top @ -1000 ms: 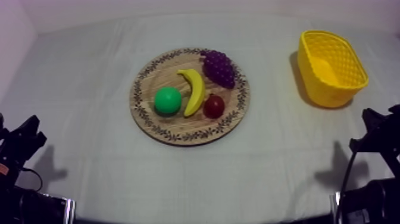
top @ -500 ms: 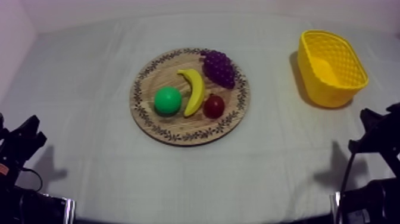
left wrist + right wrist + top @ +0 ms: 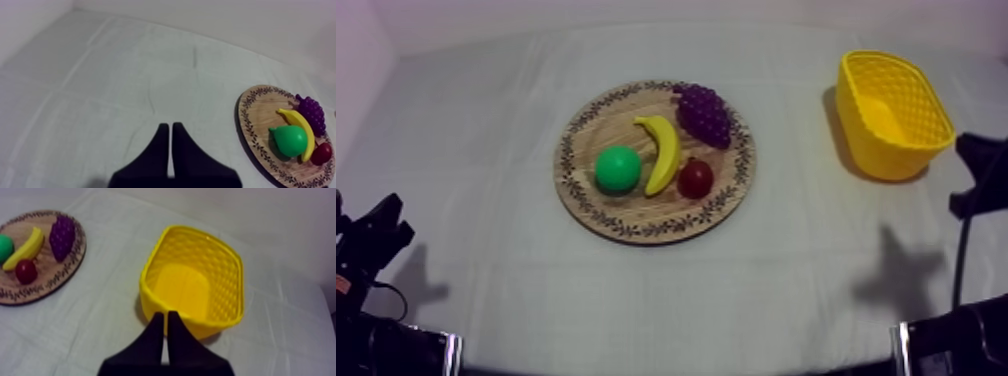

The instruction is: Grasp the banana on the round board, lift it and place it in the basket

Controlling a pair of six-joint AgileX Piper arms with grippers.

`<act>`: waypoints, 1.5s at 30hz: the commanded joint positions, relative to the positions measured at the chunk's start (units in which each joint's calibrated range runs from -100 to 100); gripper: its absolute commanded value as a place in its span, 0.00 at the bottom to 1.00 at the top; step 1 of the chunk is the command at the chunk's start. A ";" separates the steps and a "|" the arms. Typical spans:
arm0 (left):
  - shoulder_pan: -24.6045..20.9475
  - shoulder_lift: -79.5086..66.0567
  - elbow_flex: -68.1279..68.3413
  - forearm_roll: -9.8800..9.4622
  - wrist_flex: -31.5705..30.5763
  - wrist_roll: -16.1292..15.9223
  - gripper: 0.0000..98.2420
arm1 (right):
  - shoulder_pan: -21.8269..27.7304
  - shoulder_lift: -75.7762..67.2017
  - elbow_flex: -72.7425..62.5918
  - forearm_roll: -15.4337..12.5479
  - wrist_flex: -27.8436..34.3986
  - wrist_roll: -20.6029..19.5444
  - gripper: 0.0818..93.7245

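Well to the left of the wooden board, the left gripper is seen low over the cloth. Its two black fingers are pressed together into a narrow wedge, with nothing clasped between them. On the board's left part the pear is set. The banana is laid just beside it along the board's middle, not yet lifted. The small red fruit is found just right of the banana's near end, and the bunch of grapes at the board's far right rim. Well to the right of the board the yellow basket is stood. The right gripper is moving high above the table, right of the basket, farther from the board still — its fingers likewise closed together on nothing.
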 commanded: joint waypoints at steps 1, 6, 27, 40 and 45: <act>0.02 0.00 0.01 0.00 0.03 0.00 0.00 | -1.31 6.34 -13.87 1.10 3.40 -1.05 0.01; 0.02 0.00 0.01 0.00 0.03 0.00 0.00 | -4.49 12.13 -27.25 2.87 9.07 -2.94 0.01; 0.02 0.00 0.01 0.00 0.03 0.00 0.00 | -13.67 38.02 -61.08 5.39 28.35 -5.39 0.01; 0.02 0.00 0.01 0.00 0.03 0.01 0.00 | -22.74 53.72 -73.52 9.08 35.32 -9.19 0.01; 0.02 0.00 0.01 0.00 0.03 0.01 0.00 | -25.23 58.46 -75.62 9.90 36.00 -10.34 0.01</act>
